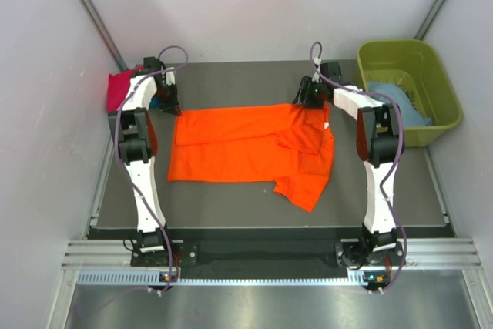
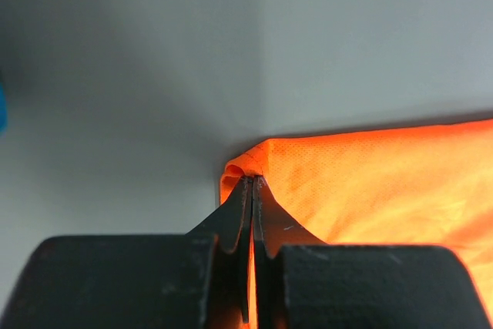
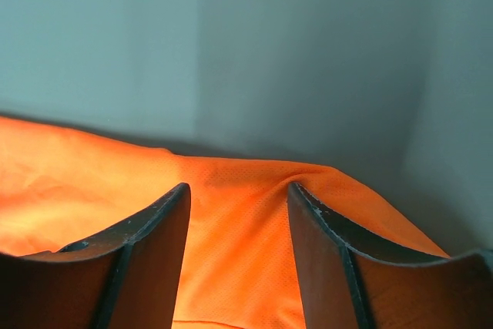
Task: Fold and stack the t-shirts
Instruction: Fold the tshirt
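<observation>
A bright orange t-shirt (image 1: 246,148) lies spread on the dark table, folded along its far edge, one sleeve hanging toward the front right. My left gripper (image 1: 171,105) is at its far left corner, shut on a pinch of the orange cloth (image 2: 258,161). My right gripper (image 1: 312,101) is at the shirt's far right edge, open, its fingers (image 3: 158,225) resting on the orange cloth (image 3: 239,221). A crimson-pink t-shirt (image 1: 119,90) lies at the far left edge. A light blue t-shirt (image 1: 397,99) lies in the tub.
An olive-green plastic tub (image 1: 443,86) stands at the far right of the table. Grey walls close in the table (image 1: 231,198) on the left, back and right. The arm bases sit at the near edge.
</observation>
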Available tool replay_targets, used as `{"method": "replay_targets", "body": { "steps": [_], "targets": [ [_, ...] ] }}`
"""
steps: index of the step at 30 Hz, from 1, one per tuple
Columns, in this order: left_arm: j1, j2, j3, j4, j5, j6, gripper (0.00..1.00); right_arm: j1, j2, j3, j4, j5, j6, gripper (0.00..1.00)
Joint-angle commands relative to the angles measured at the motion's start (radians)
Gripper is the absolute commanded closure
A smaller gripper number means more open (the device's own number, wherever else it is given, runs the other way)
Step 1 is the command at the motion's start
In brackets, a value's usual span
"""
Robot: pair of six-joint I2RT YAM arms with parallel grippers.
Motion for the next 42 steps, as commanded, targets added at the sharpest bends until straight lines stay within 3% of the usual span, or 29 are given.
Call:
{"method": "replay_targets", "body": {
  "steps": [1, 14, 24, 33, 42],
  "targets": [
    [0.0, 0.028, 0.085, 0.055, -0.023, -0.007, 1.0, -0.01, 0.027, 0.053, 0.024, 0.037, -0.015, 0.46],
    [-0.041, 0.119, 0.203, 0.107, -0.029, -0.004, 1.0, -0.038, 0.133, 0.242, 0.024, 0.026, -0.05, 0.46],
    [-0.055, 0.111, 0.252, 0.14, -0.083, -0.019, 1.0, -0.039, 0.147, 0.291, 0.053, 0.008, -0.07, 0.46],
    [-0.055, 0.067, 0.229, 0.138, -0.097, -0.027, 1.0, -0.036, 0.018, 0.294, 0.072, 0.043, -0.156, 0.42],
    [-0.055, 0.037, 0.197, 0.129, -0.074, -0.028, 1.0, -0.092, -0.164, 0.153, -0.006, 0.103, -0.225, 0.42]
  ]
}}
